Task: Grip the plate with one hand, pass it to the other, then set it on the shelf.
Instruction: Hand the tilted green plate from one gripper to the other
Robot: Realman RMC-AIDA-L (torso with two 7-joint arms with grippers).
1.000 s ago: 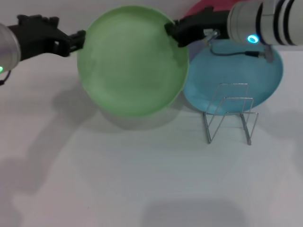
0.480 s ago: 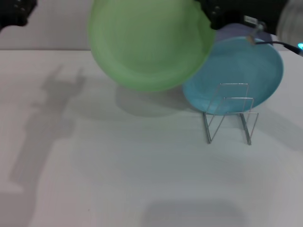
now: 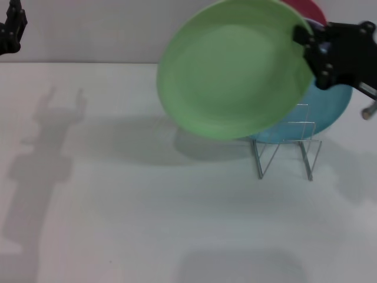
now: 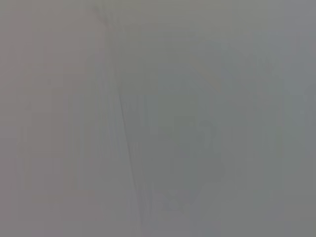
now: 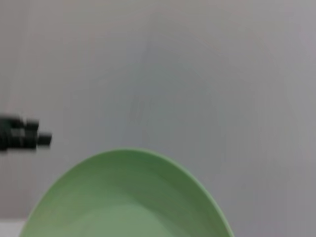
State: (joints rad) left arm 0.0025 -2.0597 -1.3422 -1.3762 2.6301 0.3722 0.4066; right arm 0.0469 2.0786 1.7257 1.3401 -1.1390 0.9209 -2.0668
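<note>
The light green plate [image 3: 235,68] hangs in the air, tilted, just left of and above the silver wire shelf [image 3: 287,144]. My right gripper [image 3: 307,42] is shut on the plate's right rim. The plate also fills the lower part of the right wrist view [image 5: 128,197]. My left gripper [image 3: 12,29] is far off at the upper left edge, clear of the plate; its fingers do not show well. It shows small in the right wrist view [image 5: 22,138] too. The left wrist view shows only a blank grey surface.
A turquoise-blue plate [image 3: 330,109] lies behind the shelf, partly covered by the green plate. A pink-red plate [image 3: 306,9] peeks out above it. The white table [image 3: 147,206] stretches to the front and left.
The left gripper has let go of the plate and drawn back to the upper left. The right gripper has carried the plate to the right, towards the shelf.
</note>
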